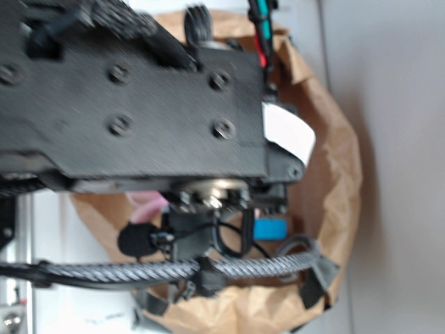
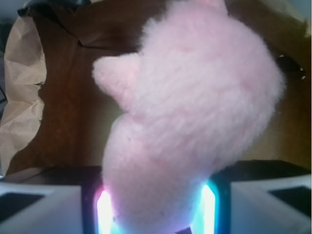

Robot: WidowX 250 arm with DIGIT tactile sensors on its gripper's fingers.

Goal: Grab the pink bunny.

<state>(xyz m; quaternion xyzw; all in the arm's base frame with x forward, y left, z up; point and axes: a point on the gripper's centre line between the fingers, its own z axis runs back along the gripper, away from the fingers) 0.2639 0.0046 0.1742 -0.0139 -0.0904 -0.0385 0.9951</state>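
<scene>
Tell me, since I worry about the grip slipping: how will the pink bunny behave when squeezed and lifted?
The pink bunny looks fluffy and plush, so it will probably squash between the gripper fingers rather than resist. It likely weighs little for its bulk. The fuzzy pile should give friction, though stubby limbs may flop.
</scene>
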